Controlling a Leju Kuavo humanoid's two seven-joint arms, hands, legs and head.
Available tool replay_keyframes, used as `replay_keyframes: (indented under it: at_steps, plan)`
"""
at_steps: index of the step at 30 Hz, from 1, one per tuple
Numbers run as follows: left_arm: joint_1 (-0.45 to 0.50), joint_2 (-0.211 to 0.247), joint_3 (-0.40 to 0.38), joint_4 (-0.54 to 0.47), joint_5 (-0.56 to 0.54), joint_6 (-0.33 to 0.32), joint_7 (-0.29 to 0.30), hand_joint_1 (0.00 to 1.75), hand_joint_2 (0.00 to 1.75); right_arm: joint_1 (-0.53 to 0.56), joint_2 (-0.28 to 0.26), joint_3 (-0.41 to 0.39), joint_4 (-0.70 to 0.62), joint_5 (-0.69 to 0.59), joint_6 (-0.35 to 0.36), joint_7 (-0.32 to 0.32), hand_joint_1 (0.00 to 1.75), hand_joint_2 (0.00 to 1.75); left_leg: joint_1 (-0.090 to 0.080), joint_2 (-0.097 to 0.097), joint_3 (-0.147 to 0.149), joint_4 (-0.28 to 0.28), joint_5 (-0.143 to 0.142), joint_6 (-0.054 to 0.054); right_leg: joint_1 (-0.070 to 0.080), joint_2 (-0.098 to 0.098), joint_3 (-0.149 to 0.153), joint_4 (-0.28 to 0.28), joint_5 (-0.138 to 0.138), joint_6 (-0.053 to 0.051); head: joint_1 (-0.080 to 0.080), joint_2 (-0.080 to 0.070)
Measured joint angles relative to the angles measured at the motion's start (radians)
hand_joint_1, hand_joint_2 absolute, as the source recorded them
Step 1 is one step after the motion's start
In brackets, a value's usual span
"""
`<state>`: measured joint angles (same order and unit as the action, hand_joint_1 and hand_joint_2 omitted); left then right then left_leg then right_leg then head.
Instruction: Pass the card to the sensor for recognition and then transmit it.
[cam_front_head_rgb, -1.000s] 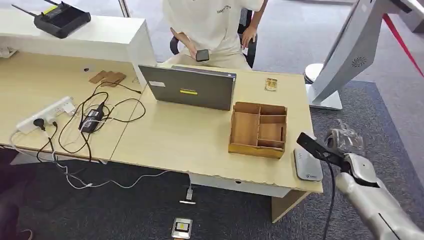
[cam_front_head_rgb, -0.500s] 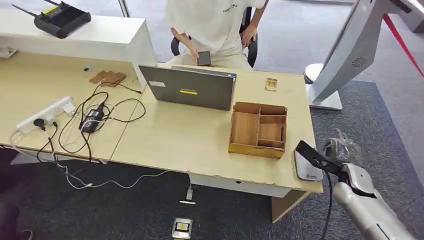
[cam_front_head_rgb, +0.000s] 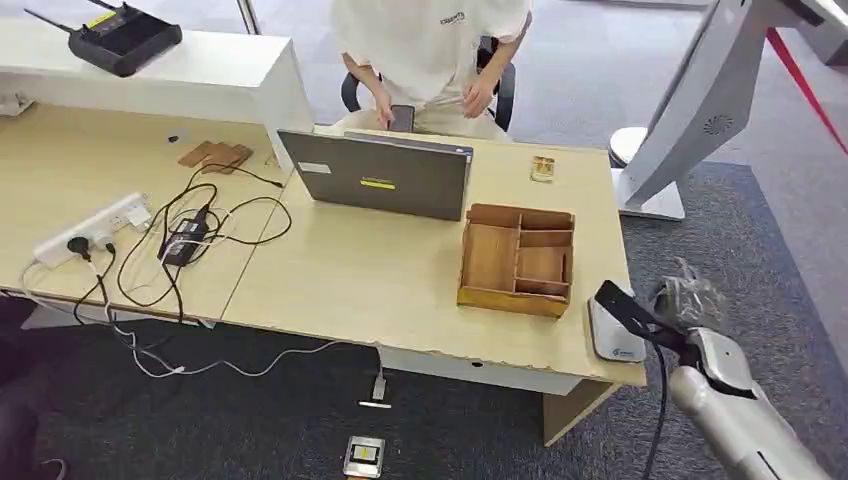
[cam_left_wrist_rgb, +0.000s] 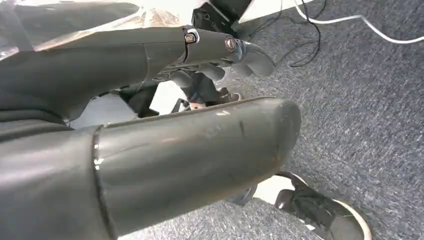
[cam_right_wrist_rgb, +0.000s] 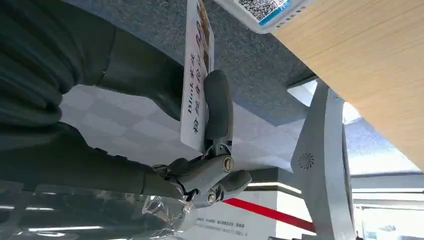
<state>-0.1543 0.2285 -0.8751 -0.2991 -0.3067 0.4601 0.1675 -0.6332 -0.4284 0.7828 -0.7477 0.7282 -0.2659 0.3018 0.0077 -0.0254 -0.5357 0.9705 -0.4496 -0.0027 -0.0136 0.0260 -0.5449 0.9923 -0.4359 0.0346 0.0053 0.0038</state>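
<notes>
Light wood surface (cam_front_head_rgb: 380, 270) spans the left and centre of the head view, over grey carpet (cam_front_head_rgb: 760, 240). On it stand a laptop (cam_front_head_rgb: 385, 175), a compartmented wooden tray (cam_front_head_rgb: 517, 258), a power strip (cam_front_head_rgb: 90, 228) with tangled cables, and, at the lower right corner of the surface, a flat grey sensor (cam_front_head_rgb: 612, 335). A person (cam_front_head_rgb: 430, 50) sits behind the laptop in the upper centre.

Right arm enters from the lower right of the head view. The right robot hand (cam_front_head_rgb: 685, 300), wrapped in clear film, sits just off the right edge of the surface, beside the sensor. It holds the card (cam_right_wrist_rgb: 197, 75); the right wrist view shows the card pinched between the thumb and a finger (cam_right_wrist_rgb: 217, 107), printed face visible. In the head view the card (cam_front_head_rgb: 625, 300) appears as a dark strip tilted over the sensor; contact cannot be determined.

Open carpet lies right of the surface edge, bounded by a white angled stand (cam_front_head_rgb: 690, 110) in the upper right.

The right wrist view shows a printed code on the sensor (cam_right_wrist_rgb: 260, 10) face. The left wrist view shows the left robot hand (cam_left_wrist_rgb: 200, 100) above carpet, fingers extended with nothing visible between them, and a shoe (cam_left_wrist_rgb: 320, 212) below it.
</notes>
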Motion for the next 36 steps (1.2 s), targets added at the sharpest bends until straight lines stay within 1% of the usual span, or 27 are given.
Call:
replay_keyframes:
  at_steps: [3,11,13,22,26,31,36]
  plan:
    - [-0.007,0.0,-0.003,0.0,-0.005,-0.004,0.0,0.0,0.0,0.007,-0.006,-0.01,-0.014,0.0,-0.005,0.011,1.75,1.75,0.0,0.0,0.0,0.0,0.0,0.0,0.0,0.0,0.0,0.0,0.0,0.0,0.0,0.0]
    - [-0.015,-0.001,-0.008,0.0,-0.009,-0.01,0.0,0.0,0.0,0.03,-0.008,-0.034,-0.031,0.0,-0.062,0.016,1.75,1.75,0.0,0.0,0.0,0.0,0.0,0.0,0.0,0.0,0.0,0.0,0.0,0.0,0.0,0.0]
    - [-0.015,-0.002,-0.009,0.0,-0.011,-0.01,0.0,0.0,0.0,0.033,-0.008,-0.036,-0.032,0.0,-0.068,0.016,1.75,1.75,0.0,0.0,0.0,0.0,0.0,0.0,0.0,0.0,0.0,0.0,0.0,0.0,0.0,0.0]
    - [-0.021,-0.005,-0.016,0.0,-0.023,-0.013,0.0,0.0,0.0,0.055,-0.008,-0.055,-0.047,-0.015,-0.064,0.013,1.75,1.75,0.0,0.0,0.0,0.0,0.0,0.0,0.0,0.0,0.0,0.0,0.0,0.0,0.0,0.0]
    - [-0.024,-0.005,-0.021,0.0,-0.029,-0.022,0.0,0.0,0.0,0.067,-0.009,-0.056,-0.059,-0.017,-0.047,-0.005,1.75,1.75,0.0,0.0,0.0,0.0,0.0,0.0,0.0,0.0,0.0,0.0,0.0,0.0,0.0,0.0]
    - [-0.027,-0.005,-0.024,-0.001,-0.035,-0.026,0.0,0.0,0.0,0.078,-0.006,-0.056,-0.074,-0.014,-0.045,-0.025,1.75,1.75,0.0,0.0,0.0,0.0,0.0,0.0,0.0,0.0,0.0,0.0,0.0,0.0,0.0,0.0]
    - [-0.032,-0.008,-0.026,-0.001,-0.037,-0.026,-0.004,0.0,0.0,0.075,0.013,-0.048,-0.104,0.005,-0.033,-0.043,1.75,1.75,0.0,0.0,0.0,0.0,0.0,0.0,0.0,0.0,0.0,0.0,0.0,0.0,0.0,0.0]
